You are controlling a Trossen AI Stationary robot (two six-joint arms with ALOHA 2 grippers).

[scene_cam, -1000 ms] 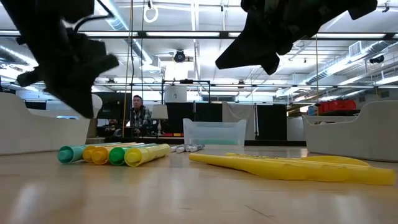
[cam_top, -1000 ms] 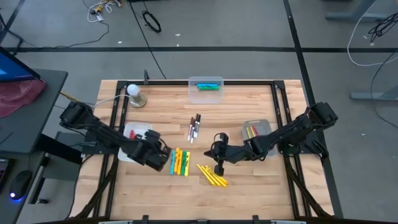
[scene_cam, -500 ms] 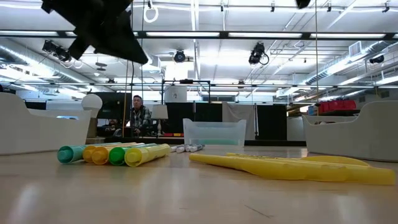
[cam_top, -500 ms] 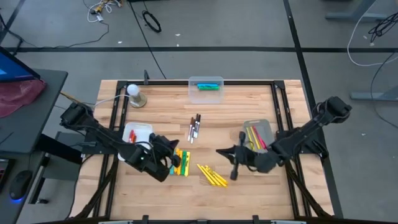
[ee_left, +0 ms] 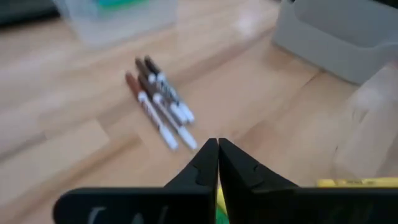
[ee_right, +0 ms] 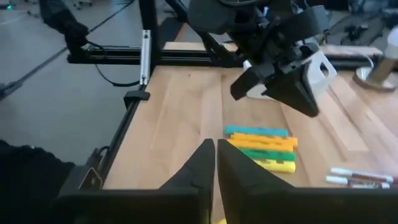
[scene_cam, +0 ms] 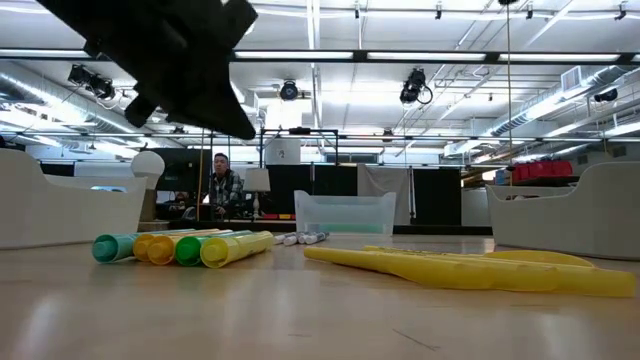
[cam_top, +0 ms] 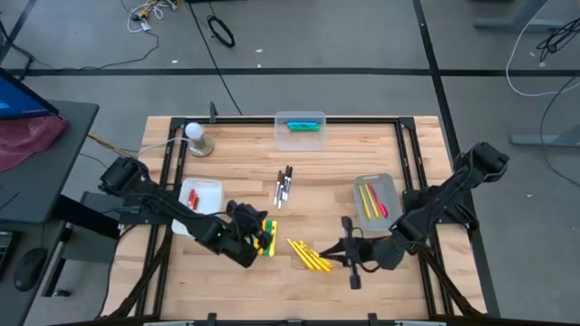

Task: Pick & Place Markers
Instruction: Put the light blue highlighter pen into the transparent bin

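Chunky markers, blue, orange, green and yellow point(cam_top: 264, 237) point(ee_right: 261, 146) point(scene_cam: 185, 247), lie side by side on the table. Slim yellow markers point(cam_top: 310, 255) point(scene_cam: 450, 268) lie to their right. Thin white markers point(cam_top: 283, 186) point(ee_left: 158, 102) lie farther back. My left gripper point(cam_top: 261, 232) point(ee_left: 217, 149) hangs shut above the chunky markers and holds nothing. My right gripper point(cam_top: 335, 256) point(ee_right: 216, 149) is shut and raised just right of the slim yellow ones, pointing toward the table's left, also with nothing in it.
A white tray point(cam_top: 207, 187) with a red marker stands at the left. A grey bin point(cam_top: 384, 184) with yellow and red markers is at the right. A clear bin point(cam_top: 300, 119) sits at the far edge, with a lamp-like knob point(cam_top: 198, 138) at the far left. A person point(scene_cam: 222, 185) sits beyond the table.
My left gripper has gone toward the table's right, from beside the chunky markers to above them, and has tipped closer to level. My right gripper has swung toward the near edge and the right and risen out of the low view. No marker has moved.
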